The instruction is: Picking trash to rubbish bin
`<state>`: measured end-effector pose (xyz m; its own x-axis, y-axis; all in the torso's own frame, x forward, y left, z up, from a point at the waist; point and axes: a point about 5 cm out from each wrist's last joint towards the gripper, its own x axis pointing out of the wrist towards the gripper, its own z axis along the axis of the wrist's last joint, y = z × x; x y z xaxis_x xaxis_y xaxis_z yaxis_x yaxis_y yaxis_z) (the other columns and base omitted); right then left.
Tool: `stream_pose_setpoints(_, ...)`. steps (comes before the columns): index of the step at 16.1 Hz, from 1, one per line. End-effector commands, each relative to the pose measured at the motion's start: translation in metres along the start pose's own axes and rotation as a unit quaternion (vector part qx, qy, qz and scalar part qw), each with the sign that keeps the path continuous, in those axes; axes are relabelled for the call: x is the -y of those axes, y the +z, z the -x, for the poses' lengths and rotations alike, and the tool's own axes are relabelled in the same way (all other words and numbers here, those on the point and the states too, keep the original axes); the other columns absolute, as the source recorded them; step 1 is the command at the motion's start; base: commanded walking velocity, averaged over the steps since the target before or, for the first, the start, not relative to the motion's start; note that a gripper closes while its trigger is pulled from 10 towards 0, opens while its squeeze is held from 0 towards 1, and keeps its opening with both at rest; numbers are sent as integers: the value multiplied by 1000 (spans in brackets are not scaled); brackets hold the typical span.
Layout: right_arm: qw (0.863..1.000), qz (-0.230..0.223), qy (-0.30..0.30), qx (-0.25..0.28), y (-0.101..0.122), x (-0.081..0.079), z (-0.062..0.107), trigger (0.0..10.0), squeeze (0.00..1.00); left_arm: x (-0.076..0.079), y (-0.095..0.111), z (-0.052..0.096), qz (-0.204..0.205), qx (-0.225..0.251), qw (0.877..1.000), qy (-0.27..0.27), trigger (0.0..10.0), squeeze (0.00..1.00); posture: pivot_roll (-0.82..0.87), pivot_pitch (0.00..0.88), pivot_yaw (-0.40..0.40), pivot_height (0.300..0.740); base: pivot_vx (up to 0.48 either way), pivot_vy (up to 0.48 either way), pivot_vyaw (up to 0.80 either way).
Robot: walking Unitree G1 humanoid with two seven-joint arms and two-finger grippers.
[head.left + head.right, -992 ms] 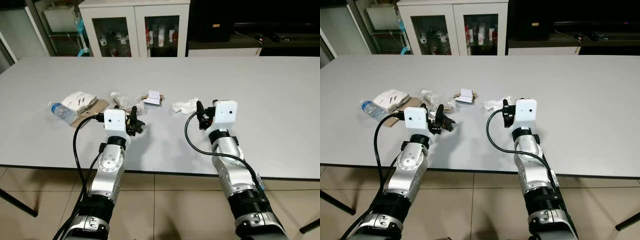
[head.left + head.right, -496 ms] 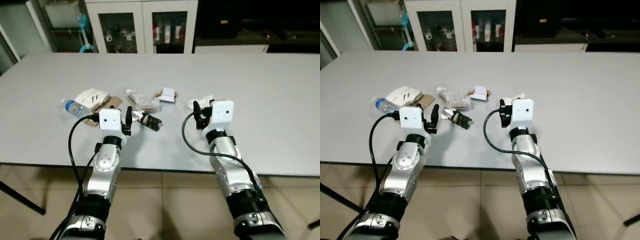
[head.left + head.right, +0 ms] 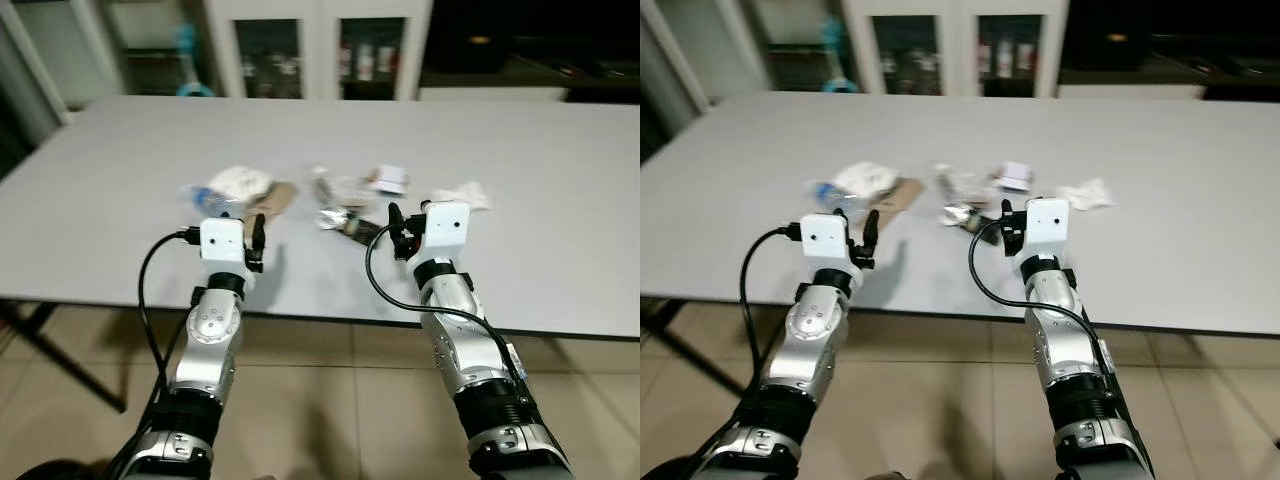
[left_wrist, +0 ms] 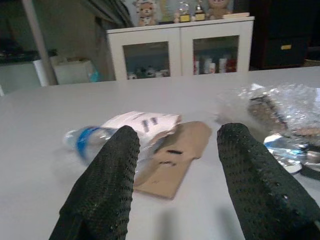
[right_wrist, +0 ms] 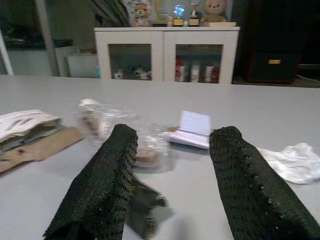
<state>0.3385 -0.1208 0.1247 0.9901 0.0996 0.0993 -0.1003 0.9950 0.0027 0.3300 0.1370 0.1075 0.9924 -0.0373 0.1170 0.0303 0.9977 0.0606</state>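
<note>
Table: long pale grey rectangular table (image 3: 520, 190), carrying all the trash in a loose row along the near half, in front of both arms.
Cabinet: white cabinet with 2 glass doors (image 3: 320, 50) behind the far edge of the table, small bottles on its shelves and small figures on its top in the wrist views.
Floor: beige tiled floor (image 3: 330, 400) under the near table edge.
Left gripper: left gripper (image 4: 177, 170) held just above the near part of the table, its 2 black fingers spread wide with nothing between them, aimed at the cardboard and the bottle.
Right gripper: right gripper (image 5: 172, 175) likewise low over the table, fingers wide apart and empty, pointing at the plastic wrapper and the small box.
Cardboard: flat brown cardboard piece (image 4: 175, 155) lying on the table, partly under the white packet.
Bottle: crushed clear plastic bottle with a blue label (image 4: 87, 140) on its side, touching the white paper packet (image 4: 142, 122).
Wrapper: crumpled clear plastic wrapper (image 5: 112, 120) near the middle of the row, a dark foil scrap (image 3: 345, 222) just beside it.
Tissue: crumpled white tissue (image 5: 295, 160) at the right end, apart from the rest.
Box: small white folded box (image 5: 192, 127) between the wrapper and the tissue.
</note>
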Motion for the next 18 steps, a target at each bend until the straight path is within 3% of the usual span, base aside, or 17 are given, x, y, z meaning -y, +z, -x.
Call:
stream_pose_setpoints(1,1000,0,-3,3,3,3,-1,10000,0,2,1,0,-2,-2,1000,-2,10000,0,13,7,68,740,0,0,0)
stream_pose_setpoints(8,1000,-11,4,-3,1,0,2,10000,0,2,-1,2,-5,-4,1000,-1,10000,0,7,15,68,740,0,0,0)
stream_pose_setpoints(9,1000,-16,11,-7,-1,-1,2,10000,1000,2,-1,2,-4,-4,1000,-2,10000,0,6,15,68,740,0,0,0)
stream_pose_setpoints(15,998,-13,69,-8,-1,-12,4,10000,1000,4,-3,3,-6,-7,1000,-3,10000,0,-8,4,60,740,0,0,0)
stream_pose_setpoints(17,997,7,76,-2,6,-10,-2,10000,1000,-14,-7,2,-16,-16,999,23,10000,0,-2,0,52,740,0,0,0)
stream_pose_setpoints(18,997,13,77,-1,7,-9,-4,10000,43,-19,-8,2,-21,-18,999,29,10000,0,-1,0,51,740,0,0,0)
